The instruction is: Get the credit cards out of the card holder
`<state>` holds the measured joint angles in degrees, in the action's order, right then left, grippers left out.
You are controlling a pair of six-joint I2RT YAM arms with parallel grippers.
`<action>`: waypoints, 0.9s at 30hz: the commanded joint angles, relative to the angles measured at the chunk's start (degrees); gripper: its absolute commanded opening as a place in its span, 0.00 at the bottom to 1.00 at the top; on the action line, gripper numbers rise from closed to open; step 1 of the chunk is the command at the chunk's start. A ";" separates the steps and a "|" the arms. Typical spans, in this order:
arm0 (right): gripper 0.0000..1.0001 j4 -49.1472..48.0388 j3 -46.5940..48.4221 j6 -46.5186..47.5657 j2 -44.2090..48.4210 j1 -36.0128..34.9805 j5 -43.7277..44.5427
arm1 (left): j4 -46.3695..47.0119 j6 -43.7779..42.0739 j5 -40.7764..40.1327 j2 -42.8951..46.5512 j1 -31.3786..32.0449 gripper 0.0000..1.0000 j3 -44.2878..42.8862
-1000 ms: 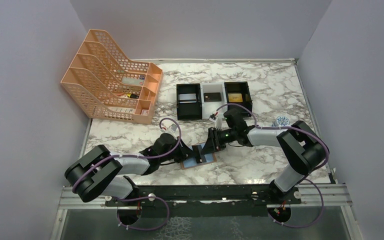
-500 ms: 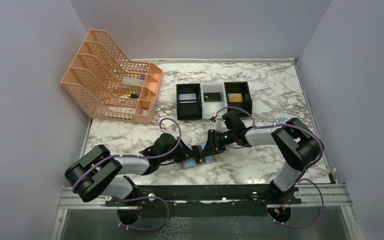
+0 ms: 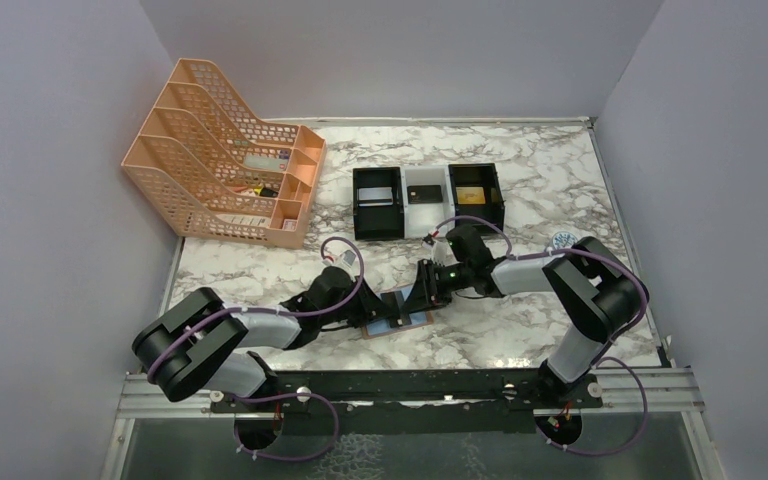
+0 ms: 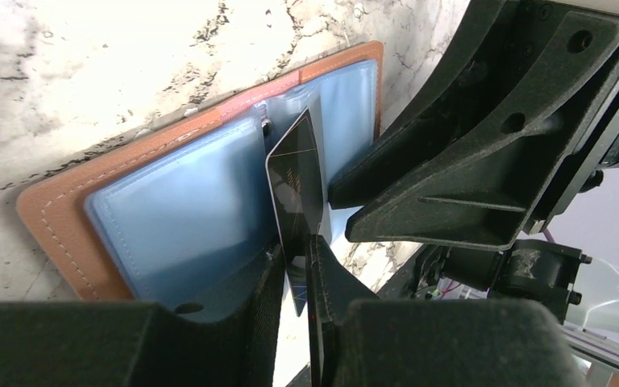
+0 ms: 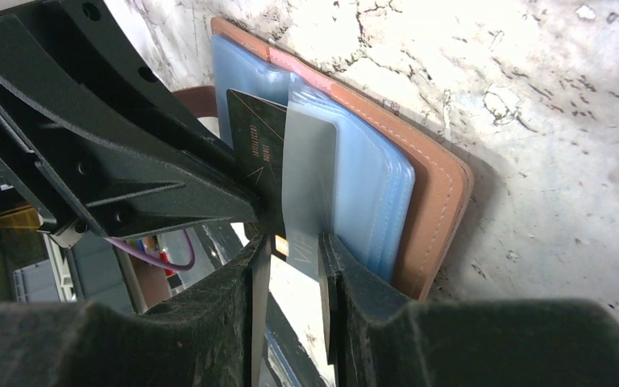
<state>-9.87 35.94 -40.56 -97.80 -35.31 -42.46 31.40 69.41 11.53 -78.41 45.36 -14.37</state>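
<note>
The left gripper [image 4: 296, 246] sets its jaws close on either side of the dark grey card [image 4: 297, 177], which stands on edge out of the card holder's middle fold. Whether they pinch it or merely flank it I cannot tell. The card holder [image 4: 48, 226] lies open, lining up, on the marble table [image 3: 520, 170]. From a pocket beside that fold a silver-grey card [image 5: 310, 177] juts between the right gripper's [image 5: 292, 240] half-closed jaws, and I cannot tell whether they truly clamp it. I judge the cards light, stiff and slick, best pinched across both faces at the exposed end and drawn along the pocket, with the soft holder pinned.
</note>
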 commanded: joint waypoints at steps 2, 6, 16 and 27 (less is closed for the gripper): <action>0.30 1.03 -1.84 0.66 -0.42 -0.37 6.50 | -0.11 -1.07 1.39 0.03 -0.19 0.15 -1.24; 0.30 1.07 -2.02 0.48 -0.08 -0.37 6.71 | -0.11 -0.27 0.17 1.21 -0.21 0.08 -0.16; 0.30 4.86 -0.33 1.57 2.97 -0.37 9.95 | -9.44 -1.99 -3.80 7.41 -0.19 0.00 -0.02; 0.32 10.61 2.96 2.49 12.26 -0.37 11.07 | -31.19 -8.42 -12.55 23.24 -0.62 0.00 -5.31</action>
<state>-2.59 36.03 -39.99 -89.58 -35.68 -35.81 7.75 63.83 3.03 -58.35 45.19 -17.45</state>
